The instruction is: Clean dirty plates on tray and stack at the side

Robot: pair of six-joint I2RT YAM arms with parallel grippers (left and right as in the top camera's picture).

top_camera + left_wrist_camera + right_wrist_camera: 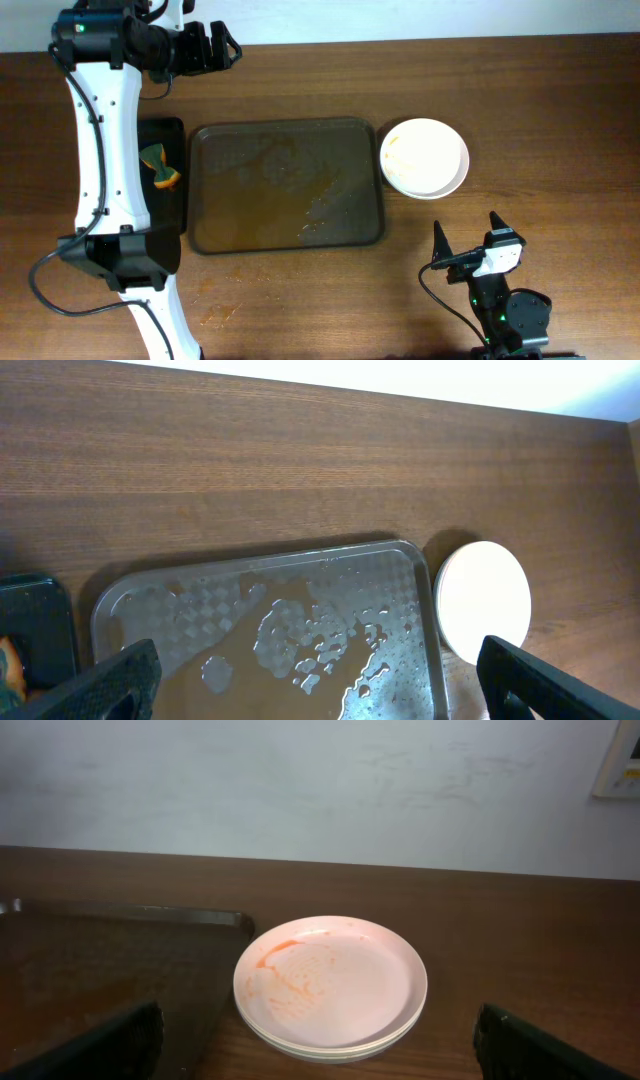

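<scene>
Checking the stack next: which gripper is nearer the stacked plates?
Right. The right gripper, open, sits below the stacked plates in the overhead view, slightly rightward; the left gripper, also open, is beyond the tray at its far left corner.

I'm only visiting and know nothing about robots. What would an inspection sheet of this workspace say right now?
Surface: brown wooden table, wet with drops in front of the tray.
Job's things: tray holds no plates, wet and smeared; plates stacked on the table just right of it, top one faintly orange-streaked.
Clutter: black tray left of the brown one, holding an orange-green item.
Grippers: left gripper open, empty; right gripper open, empty.
Cables: black cable loops by the left arm's base.
Surroundings: pale wall behind.
</scene>
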